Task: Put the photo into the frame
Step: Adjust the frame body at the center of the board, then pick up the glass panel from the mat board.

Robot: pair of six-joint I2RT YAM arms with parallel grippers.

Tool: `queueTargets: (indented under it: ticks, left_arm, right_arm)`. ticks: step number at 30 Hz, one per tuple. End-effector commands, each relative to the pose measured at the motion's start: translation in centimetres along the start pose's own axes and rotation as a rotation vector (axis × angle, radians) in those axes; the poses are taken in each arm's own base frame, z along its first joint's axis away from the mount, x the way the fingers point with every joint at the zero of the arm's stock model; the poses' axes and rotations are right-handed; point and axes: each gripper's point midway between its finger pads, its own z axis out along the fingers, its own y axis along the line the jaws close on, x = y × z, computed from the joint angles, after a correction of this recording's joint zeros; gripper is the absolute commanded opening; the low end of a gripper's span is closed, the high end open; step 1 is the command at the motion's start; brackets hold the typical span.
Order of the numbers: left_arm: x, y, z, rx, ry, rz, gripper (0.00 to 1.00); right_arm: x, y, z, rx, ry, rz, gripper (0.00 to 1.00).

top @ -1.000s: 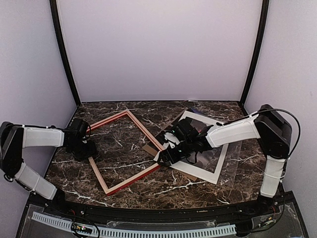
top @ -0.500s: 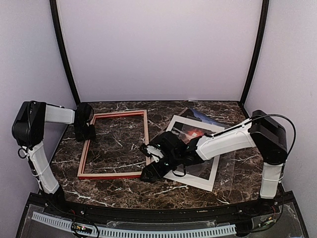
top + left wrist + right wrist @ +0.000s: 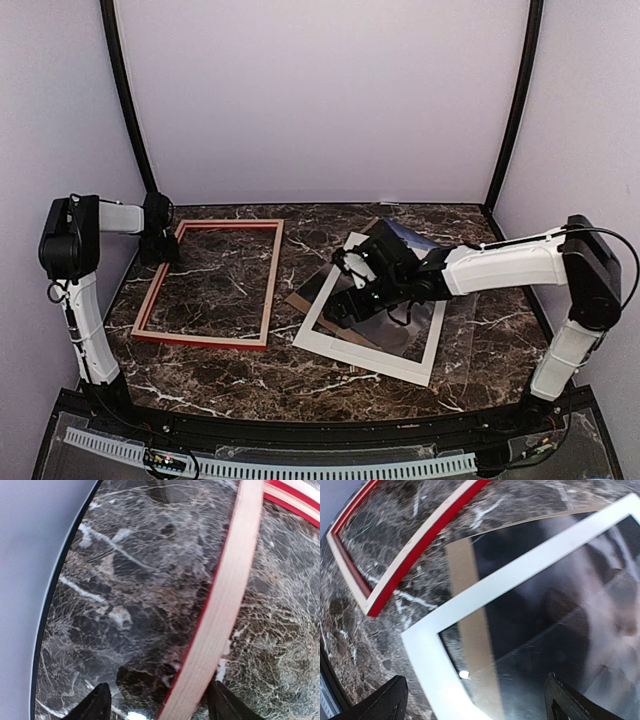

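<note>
Left claw (image 3: pixel 160 246) is down at the far left corner of the frame (image 3: pixel 272 278), jaws apart and set astride the left rail. In the left wrist view its two fingers (image 3: pixel 97 706) stand either side of that rail. The inner one is just beside the wood, though I cannot tell whether it touches. A strip of bare desk (image 3: pixel 250 385) shows between the outer one and the rail's red edge, so the rail is not pinched. The frame lies flat on the left half of the desk with its pale wooden back up and red along its edges, its long sides running from near to far.

Right claw (image 3: pixel 345 300) hangs with jaws spread wide and nothing between them, over the left part of a white mat (image 3: pixel 360 358). In the right wrist view its fingertips sit at the two bottom corners, with the mat's corner below and between them.

The photo (image 3: pixel 412 236) lies on the right half of the desk, under the mat and the right arm. A bluish far corner pokes out past the mat's far edge, and dark print shows through the mat's opening. A brown backing board (image 3: pixel 298 300) lies beneath, one strip sticking out at the mat's left side. A clear sheet (image 3: pixel 470 335) reaches past the mat's right side; whether it lies over or under the mat I cannot tell.

The photo is wholly outside the frame. The frame's near right corner is near the mat's left corner, with bare desk between them.
</note>
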Motion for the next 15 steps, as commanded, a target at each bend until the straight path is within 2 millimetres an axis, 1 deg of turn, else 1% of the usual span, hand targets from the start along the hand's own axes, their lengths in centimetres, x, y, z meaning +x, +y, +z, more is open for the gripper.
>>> queueTargets:
  ticks: [1, 2, 4, 5, 7, 8, 9, 10, 11, 12, 13, 14, 15]
  left_arm:
    - [1.3, -0.2, -0.8, 0.039, 0.064, 0.057, 0.71]
    - [0.9, -0.7, -1.7, 0.076, 0.040, 0.052, 0.75]
    - [0.7, -1.4, -3.1, 0.116, 0.018, 0.045, 0.78]
    - [0.8, -1.6, -3.5, 0.127, 0.014, 0.042, 0.79]
    - [1.5, -2.1, -4.3, 0.146, 0.023, 0.045, 0.80]
    - [2.0, -2.2, -4.4, 0.151, 0.033, 0.050, 0.80]
    - [2.6, -2.7, -4.6, 0.156, 0.046, 0.059, 0.80]
    - [3.3, -3.6, -5.0, 0.163, 0.053, 0.081, 0.80]
    - [3.6, -4.1, -5.3, 0.167, 0.055, 0.092, 0.80]
    - [4.2, -5.3, -6.2, 0.179, 0.044, 0.125, 0.80]
    - [4.3, -7.1, -7.7, 0.207, 0.011, 0.159, 0.80]
    - [4.7, -7.8, -8.3, 0.217, 0.004, 0.177, 0.80]
    - [4.7, -9.7, -10.1, 0.256, -0.034, 0.201, 0.81]
  right_arm:
    - [0.5, -6.6, -3.5, 0.208, -0.029, 0.117, 0.96]
    - [0.9, -8.0, -4.3, 0.237, -0.030, 0.149, 0.97]
    - [1.8, -10.7, -5.9, 0.298, -0.034, 0.207, 0.96]
    - [2.4, -12.0, -6.7, 0.330, -0.036, 0.232, 0.97]
    - [3.5, -14.5, -8.2, 0.388, -0.038, 0.279, 0.97]
    - [4.6, -15.5, -8.8, 0.414, -0.022, 0.301, 0.97]
    - [5.2, -16.5, -9.5, 0.437, -0.019, 0.323, 0.97]
    - [5.9, -17.8, -10.3, 0.468, -0.014, 0.357, 0.97]
    - [6.6, -18.8, -10.9, 0.493, -0.007, 0.385, 0.97]
    - [7.3, -19.7, -11.5, 0.516, -0.003, 0.414, 0.97]
    - [8.0, -20.6, -12.1, 0.537, 0.001, 0.447, 0.97]
    - [8.6, -21.3, -12.6, 0.550, -0.001, 0.480, 0.97]
    - [9.2, -22.0, -13.0, 0.557, -0.004, 0.514, 0.97]
